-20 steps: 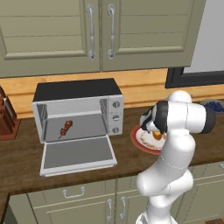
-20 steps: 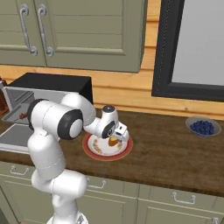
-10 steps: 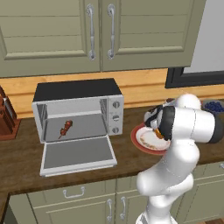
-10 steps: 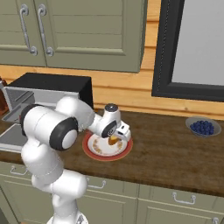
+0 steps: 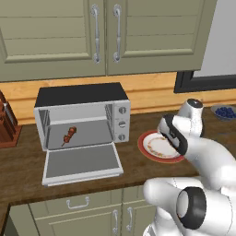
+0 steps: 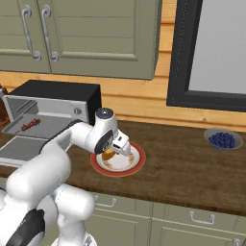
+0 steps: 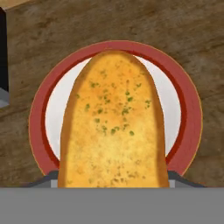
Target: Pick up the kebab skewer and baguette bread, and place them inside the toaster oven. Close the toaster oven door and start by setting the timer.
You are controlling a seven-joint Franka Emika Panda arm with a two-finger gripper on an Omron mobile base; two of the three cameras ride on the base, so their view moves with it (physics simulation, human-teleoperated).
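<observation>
At far left of the counter, the toaster oven stands with its door lowered and the kebab skewer inside; to its right, above the red-rimmed plate, the gripper pinches the baguette bread

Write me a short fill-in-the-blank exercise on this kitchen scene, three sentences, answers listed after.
1. The kebab skewer lies inside the toaster oven, whose door is ____.
2. The gripper is shut on the baguette bread above a white plate with a ____ rim.
3. The bowl at the counter's right end holds ____.

Missing words: open; red; blueberries
</observation>
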